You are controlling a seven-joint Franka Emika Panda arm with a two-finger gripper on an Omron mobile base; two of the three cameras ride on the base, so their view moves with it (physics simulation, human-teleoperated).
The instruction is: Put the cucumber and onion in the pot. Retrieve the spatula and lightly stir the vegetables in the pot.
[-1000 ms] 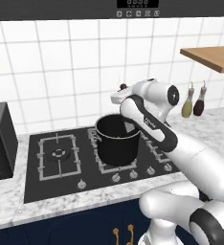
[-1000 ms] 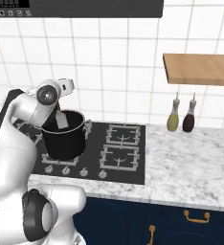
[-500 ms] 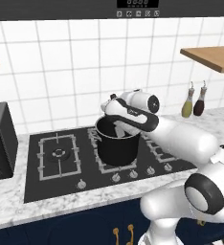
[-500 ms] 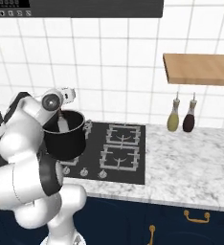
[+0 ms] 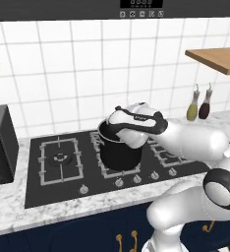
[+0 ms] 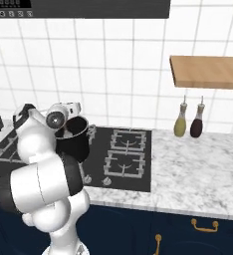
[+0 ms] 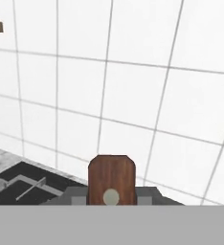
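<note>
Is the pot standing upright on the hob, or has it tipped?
Upright: the pot stands on its base on the hob, rim level, in both base views.

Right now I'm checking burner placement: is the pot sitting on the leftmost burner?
No, the pot stands on a middle burner; the leftmost burner is bare.

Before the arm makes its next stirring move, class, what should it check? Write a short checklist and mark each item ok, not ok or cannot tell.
1. Tall black cylindrical stockpot sits upright on the black gas hob: ok.
2. Hand is over the pot's mouth, seen from both base views: ok.
3. Brown wooden spatula handle stands up at the claw in the hand view: ok; whether the claw is closed on it: cannot tell.
4. Cucumber and onion inside the pot: cannot tell, its inside is hidden.
5. Spatula blade down in the pot: cannot tell.
6. Two bottles on the marble counter stand well away from the arm: ok.
</note>
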